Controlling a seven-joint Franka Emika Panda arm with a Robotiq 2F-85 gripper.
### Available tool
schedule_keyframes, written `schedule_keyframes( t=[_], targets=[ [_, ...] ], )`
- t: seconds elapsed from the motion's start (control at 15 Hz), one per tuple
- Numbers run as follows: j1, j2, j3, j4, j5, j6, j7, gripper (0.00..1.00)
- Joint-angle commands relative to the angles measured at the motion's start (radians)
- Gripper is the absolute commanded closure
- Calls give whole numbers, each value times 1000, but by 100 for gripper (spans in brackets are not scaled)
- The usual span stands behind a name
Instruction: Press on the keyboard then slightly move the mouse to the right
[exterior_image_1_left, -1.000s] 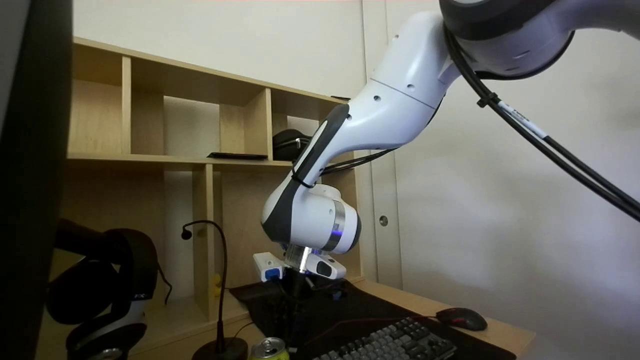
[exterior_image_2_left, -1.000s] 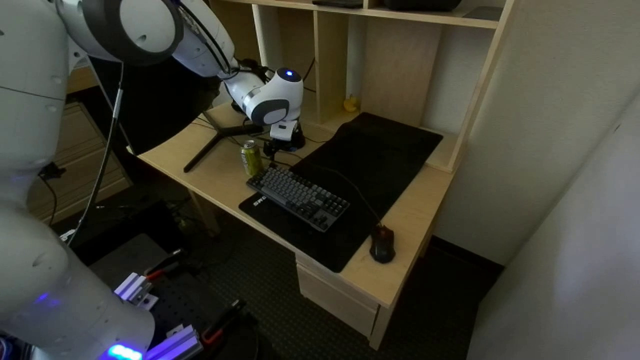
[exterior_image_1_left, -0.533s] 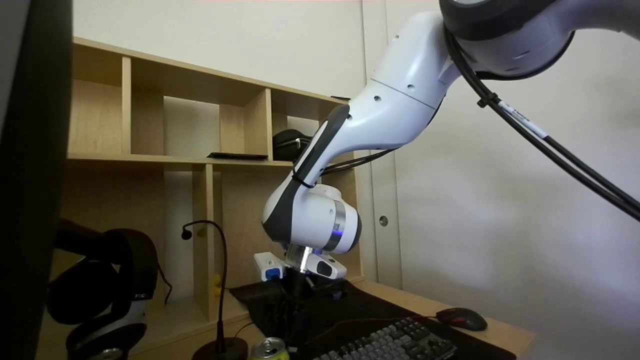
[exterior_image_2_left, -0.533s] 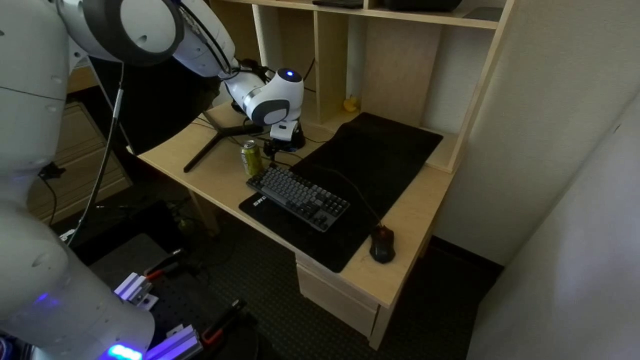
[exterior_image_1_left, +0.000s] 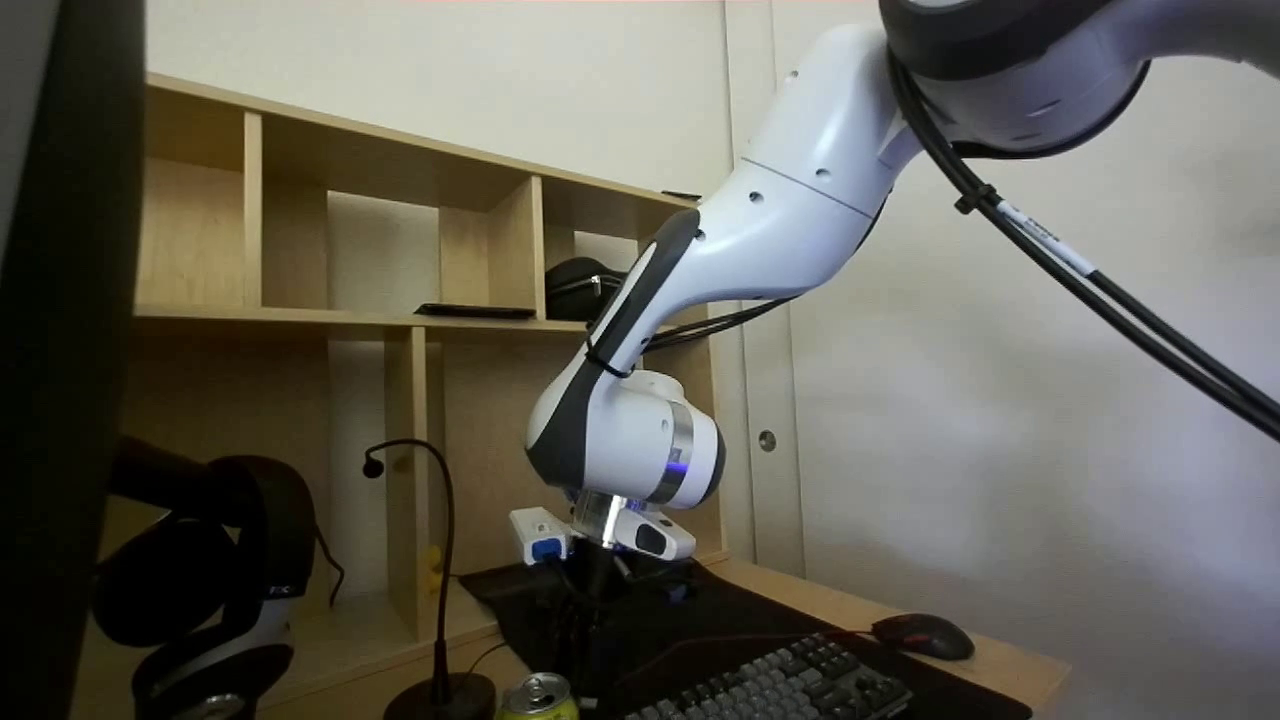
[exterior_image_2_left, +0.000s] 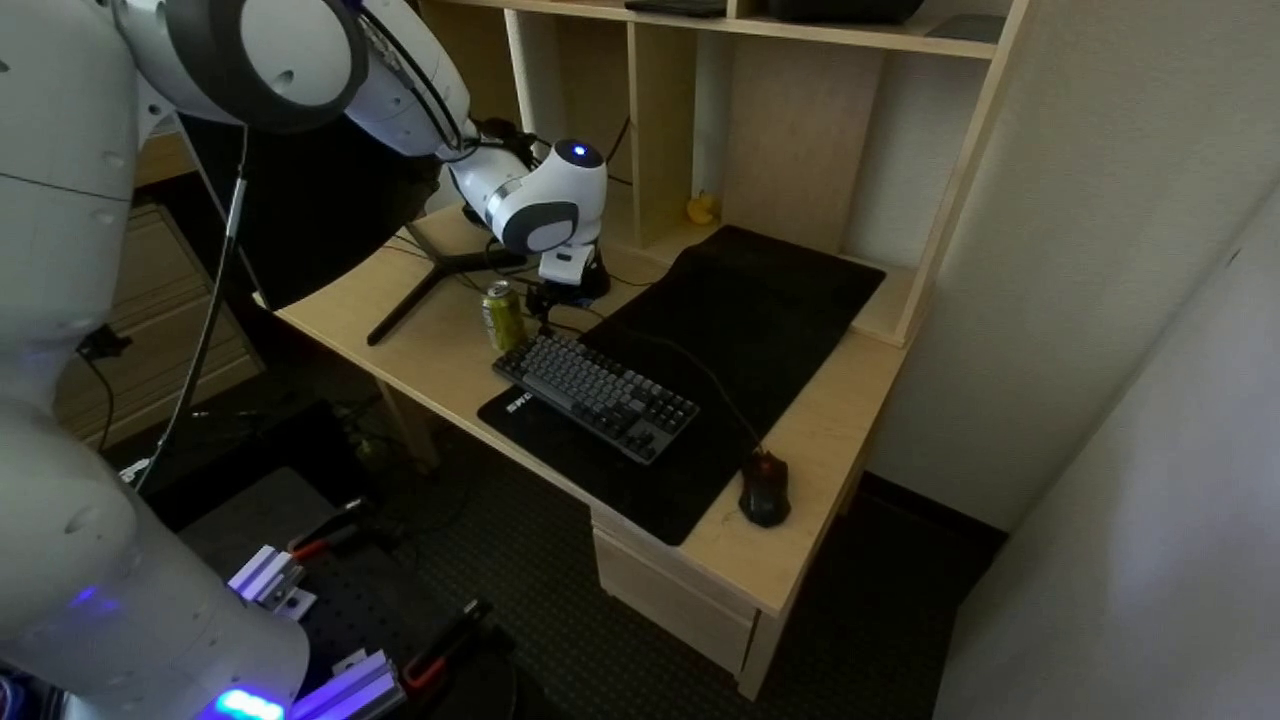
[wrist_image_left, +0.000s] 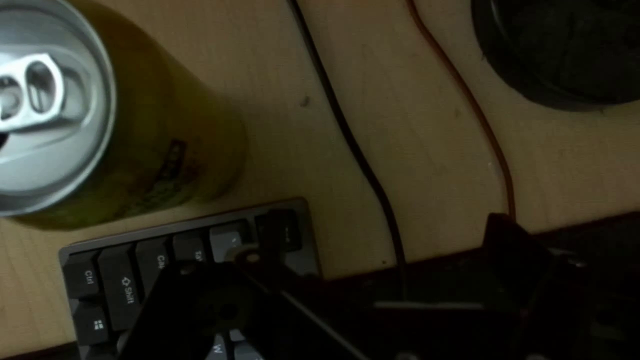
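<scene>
A black keyboard (exterior_image_2_left: 600, 395) with grey and dark keys lies partly on a dark desk mat; its near end shows in an exterior view (exterior_image_1_left: 790, 685). In the wrist view a corner of the keyboard (wrist_image_left: 187, 240) sits at lower left. My gripper (wrist_image_left: 387, 225) stands open, fingers wide apart, nothing held between them. One finger reaches over the corner key of the keyboard; whether it touches cannot be told. The dark mouse (exterior_image_2_left: 765, 490) rests on bare wood beyond the mat, well away from my gripper (exterior_image_2_left: 568, 300), and shows too in an exterior view (exterior_image_1_left: 922, 637).
A yellow-green can (exterior_image_2_left: 503, 316) stands close beside the keyboard's corner and my gripper. A black round base (wrist_image_left: 560, 55) and a monitor stand (exterior_image_2_left: 440, 275) are nearby. Cables (wrist_image_left: 345, 125) cross the desk. The mat (exterior_image_2_left: 770, 290) runs back to wooden shelves (exterior_image_1_left: 400, 320).
My hand has sunk very slightly toward the keyboard's corner. The keyboard, mouse and can have stayed where they were.
</scene>
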Motion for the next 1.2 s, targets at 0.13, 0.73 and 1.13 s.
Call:
schedule_keyframes(
  t=[0.13, 0.73, 1.13],
  targets=[
    [-8, 16, 6, 11, -10, 0, 9, 0],
    [-32, 41, 32, 10, 21, 57, -26, 0],
    [-47, -231, 28, -163, 26, 105, -53, 0]
  ],
)
